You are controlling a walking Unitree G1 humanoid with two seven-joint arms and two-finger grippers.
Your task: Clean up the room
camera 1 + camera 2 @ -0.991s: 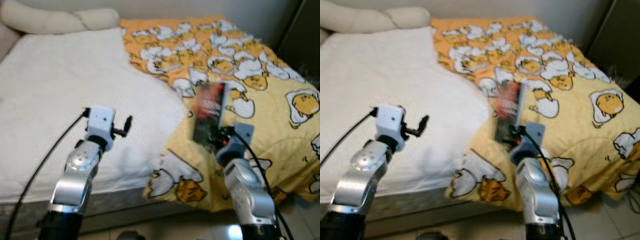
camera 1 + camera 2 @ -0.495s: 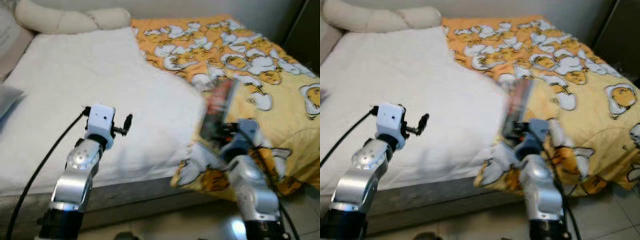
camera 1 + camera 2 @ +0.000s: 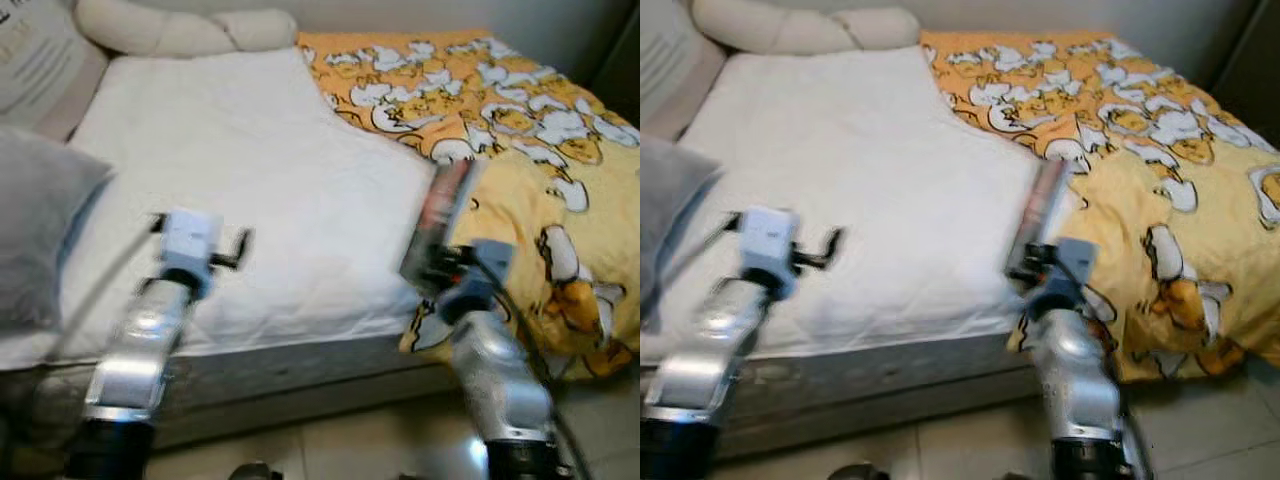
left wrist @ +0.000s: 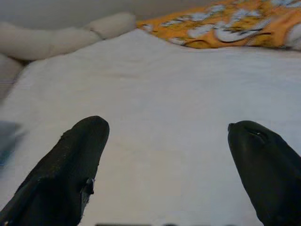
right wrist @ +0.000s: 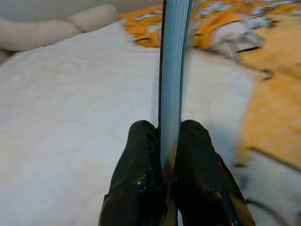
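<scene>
My right gripper [image 3: 432, 268] is shut on a thin book [image 3: 441, 216] with a red and dark cover, held upright on its edge above the bed's near right side. In the right wrist view the book [image 5: 172, 70] stands edge-on between the two black fingers [image 5: 141, 188]. My left gripper [image 3: 240, 247] hovers open over the white sheet [image 3: 260, 190] with nothing between its fingers [image 4: 70, 169]. The bed's right half carries a yellow and orange blanket [image 3: 540, 130] printed with egg cartoons.
A grey pillow [image 3: 40, 230] lies at the bed's left edge, with a pale cushion [image 3: 40, 60] behind it. A long cream bolster [image 3: 180, 28] runs along the head of the bed. Tiled floor [image 3: 340, 440] shows below the mattress edge. A dark piece of furniture [image 3: 625, 50] stands at far right.
The camera has swung left, bringing the grey pillow and cushion into view. The right gripper still holds the book upright, now over the sheet's edge instead of the blanket.
</scene>
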